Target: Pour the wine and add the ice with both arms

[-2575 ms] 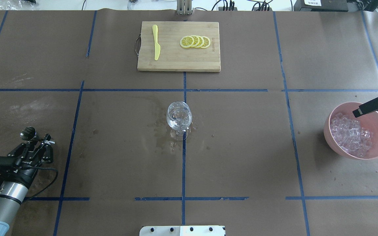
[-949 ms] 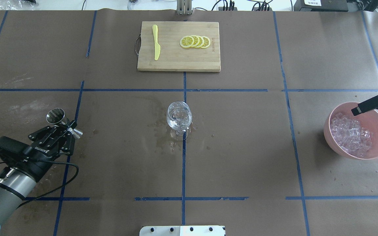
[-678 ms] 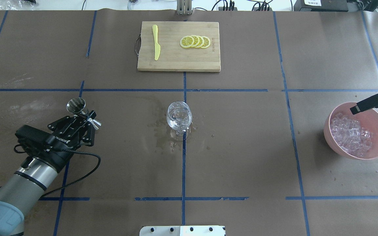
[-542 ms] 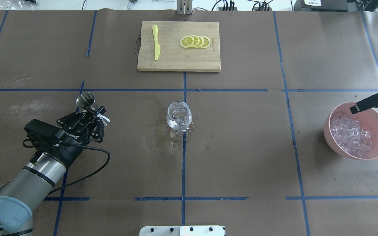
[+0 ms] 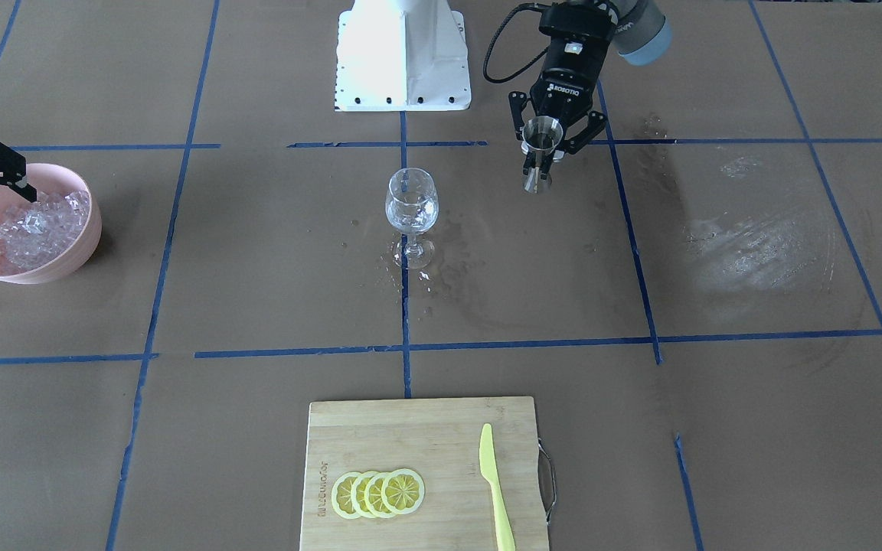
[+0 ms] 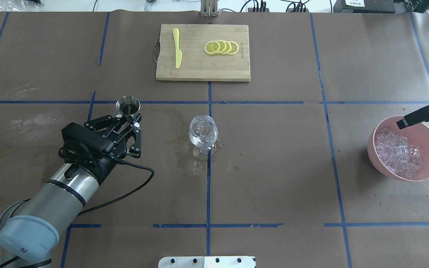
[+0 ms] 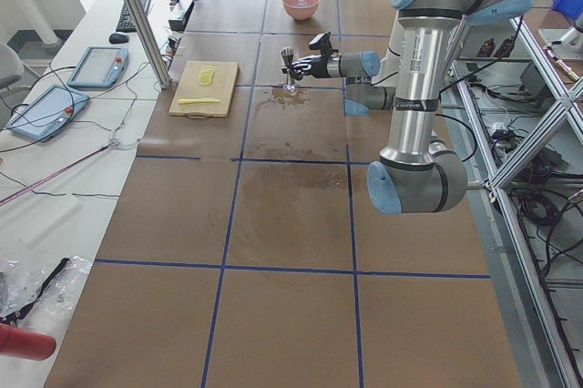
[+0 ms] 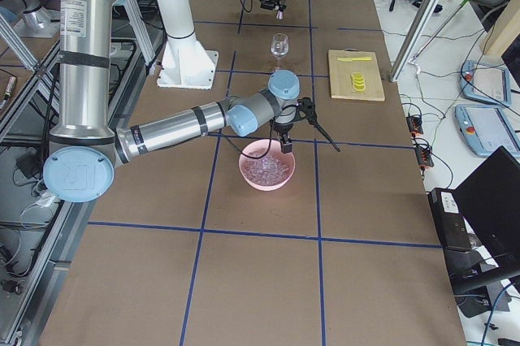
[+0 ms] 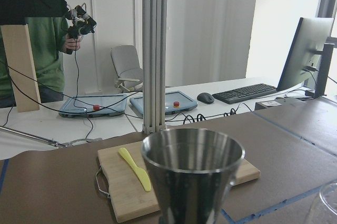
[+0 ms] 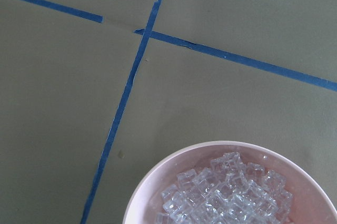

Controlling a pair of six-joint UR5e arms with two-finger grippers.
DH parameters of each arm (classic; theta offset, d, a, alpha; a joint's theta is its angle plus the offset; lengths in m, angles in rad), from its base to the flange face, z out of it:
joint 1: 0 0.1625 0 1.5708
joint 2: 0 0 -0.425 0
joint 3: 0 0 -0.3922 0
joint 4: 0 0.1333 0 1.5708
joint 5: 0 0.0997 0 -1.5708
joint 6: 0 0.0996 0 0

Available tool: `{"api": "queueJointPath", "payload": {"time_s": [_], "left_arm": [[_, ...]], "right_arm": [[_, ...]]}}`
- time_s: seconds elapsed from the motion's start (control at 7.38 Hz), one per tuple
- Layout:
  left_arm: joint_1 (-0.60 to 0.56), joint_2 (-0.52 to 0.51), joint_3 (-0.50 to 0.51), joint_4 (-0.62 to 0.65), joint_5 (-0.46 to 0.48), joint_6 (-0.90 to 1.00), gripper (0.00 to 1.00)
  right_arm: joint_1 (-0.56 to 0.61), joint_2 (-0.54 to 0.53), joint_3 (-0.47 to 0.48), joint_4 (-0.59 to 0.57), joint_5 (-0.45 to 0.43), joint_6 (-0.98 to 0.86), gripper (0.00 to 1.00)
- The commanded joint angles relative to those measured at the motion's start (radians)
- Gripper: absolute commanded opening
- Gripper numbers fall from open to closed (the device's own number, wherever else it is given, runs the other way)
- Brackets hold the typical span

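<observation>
My left gripper [image 6: 131, 119] is shut on the waist of a steel jigger [image 6: 128, 106], held upright above the table, left of the wine glass [image 6: 203, 134]. From the front the jigger [image 5: 540, 153] hangs to the right of the glass [image 5: 411, 205]. The jigger [image 9: 192, 176] stands at the lower middle of the left wrist view; whether wine is in it does not show. My right gripper [image 6: 416, 96] is open above the far rim of a pink bowl [image 6: 369, 150] heaped with ice [image 6: 397, 154]. The right wrist view looks down on the ice [image 10: 226, 192].
A wooden cutting board [image 6: 199, 70] at the far middle carries lemon slices [image 6: 222, 47] and a yellow knife [image 6: 177, 48]. Wet patches [image 6: 184, 158] surround the glass's foot. The white pedestal [image 5: 403, 53] stands at the robot's side. A person [image 9: 31, 50] stands beyond the table.
My left arm has carried the jigger from the table's left front rightward and farther out, to beside the glass. The right gripper has stayed over the bowl, shifting only slightly.
</observation>
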Motion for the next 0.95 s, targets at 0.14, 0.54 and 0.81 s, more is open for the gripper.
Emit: {"api": "queueJointPath", "payload": {"time_s": [0.14, 0.54, 0.81], "left_arm": [[-0.005, -0.176, -0.085, 0.524, -0.145, 0.038, 0.0], [-0.013, -0.248, -0.079, 0.694, -0.227, 0.15, 0.0], [-0.01, -0.338, -0.07, 0.896, -0.242, 0.169, 0.0]], "right_arm": [[0.0, 0.0, 0.002, 0.0, 0.0, 0.001, 1.0], [-0.011, 0.0, 0.0, 0.0, -0.014, 0.001, 1.0], [-0.018, -0.002, 0.0, 0.0, -0.014, 0.002, 1.0]]}}
